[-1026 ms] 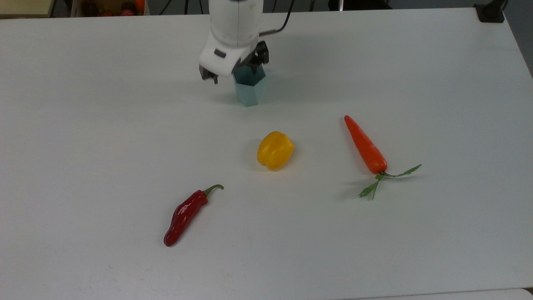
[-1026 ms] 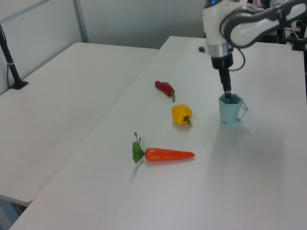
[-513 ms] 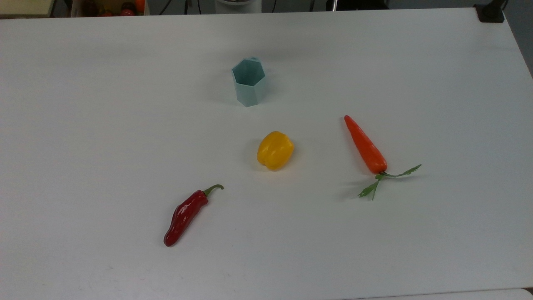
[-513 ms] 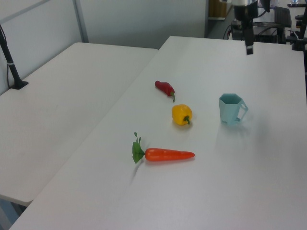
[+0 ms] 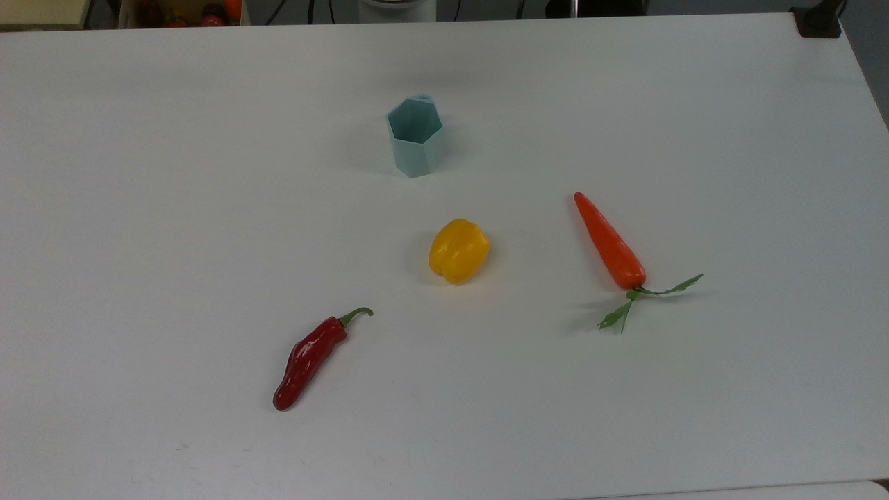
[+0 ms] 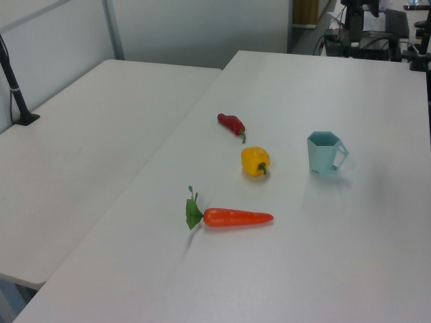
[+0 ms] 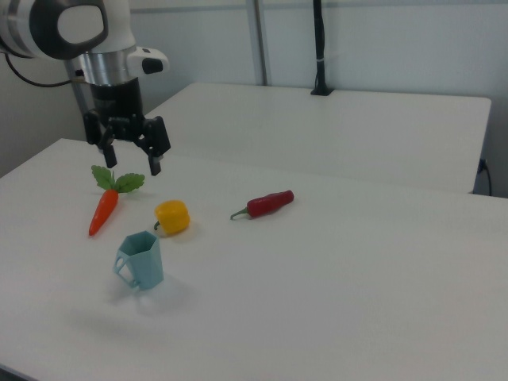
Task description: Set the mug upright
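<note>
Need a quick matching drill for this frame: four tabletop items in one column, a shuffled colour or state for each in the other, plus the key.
Things:
1. mug
2. bell pepper
3. carrot
4. chili

Descriptions:
A. orange, green leaves at one end
B. dark red, curled green stem
C. pale blue-green, standing upright, opening up
D. yellow, between the mug and the chili in the left view

Pairs: 1-C, 2-D, 3-A, 4-B

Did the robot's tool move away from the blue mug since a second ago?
Yes. It was at the mug's rim in the top view; now the tool hangs open, raised off the mug, which stands alone.
</note>
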Available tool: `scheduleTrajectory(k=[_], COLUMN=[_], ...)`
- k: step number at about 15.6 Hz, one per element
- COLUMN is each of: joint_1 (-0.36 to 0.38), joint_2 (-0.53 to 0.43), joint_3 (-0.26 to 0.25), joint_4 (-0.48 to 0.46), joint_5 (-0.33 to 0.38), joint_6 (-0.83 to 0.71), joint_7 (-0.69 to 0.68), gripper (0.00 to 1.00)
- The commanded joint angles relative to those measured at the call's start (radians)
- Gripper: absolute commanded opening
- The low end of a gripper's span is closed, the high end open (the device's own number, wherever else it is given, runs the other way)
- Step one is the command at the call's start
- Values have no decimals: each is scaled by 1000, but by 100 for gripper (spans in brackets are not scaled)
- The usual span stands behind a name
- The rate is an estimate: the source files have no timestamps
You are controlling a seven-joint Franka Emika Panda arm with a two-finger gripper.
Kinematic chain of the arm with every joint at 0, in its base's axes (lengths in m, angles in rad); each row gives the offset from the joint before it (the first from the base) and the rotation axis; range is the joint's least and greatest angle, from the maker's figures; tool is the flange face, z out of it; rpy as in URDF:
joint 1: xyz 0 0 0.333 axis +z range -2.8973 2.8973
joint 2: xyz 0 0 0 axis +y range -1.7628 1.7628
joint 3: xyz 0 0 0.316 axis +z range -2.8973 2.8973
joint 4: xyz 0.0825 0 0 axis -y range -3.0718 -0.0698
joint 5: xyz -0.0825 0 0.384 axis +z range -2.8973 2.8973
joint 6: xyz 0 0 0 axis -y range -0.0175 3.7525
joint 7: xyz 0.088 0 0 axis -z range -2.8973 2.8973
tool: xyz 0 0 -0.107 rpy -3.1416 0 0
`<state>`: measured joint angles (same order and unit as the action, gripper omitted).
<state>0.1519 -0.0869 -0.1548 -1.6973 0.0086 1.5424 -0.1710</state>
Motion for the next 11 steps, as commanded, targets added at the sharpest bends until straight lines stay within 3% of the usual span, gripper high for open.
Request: scheduleTrajectory(k=[1, 3, 11], joint_1=[9, -2, -20], joint_2=[41, 58, 85], joint_3=[-17, -6, 6], joint_4=[7, 8, 47], joint_5=[25, 27, 25], joint_6=[151, 186, 200], joint_7=[92, 157, 153], gripper=[100, 100, 100])
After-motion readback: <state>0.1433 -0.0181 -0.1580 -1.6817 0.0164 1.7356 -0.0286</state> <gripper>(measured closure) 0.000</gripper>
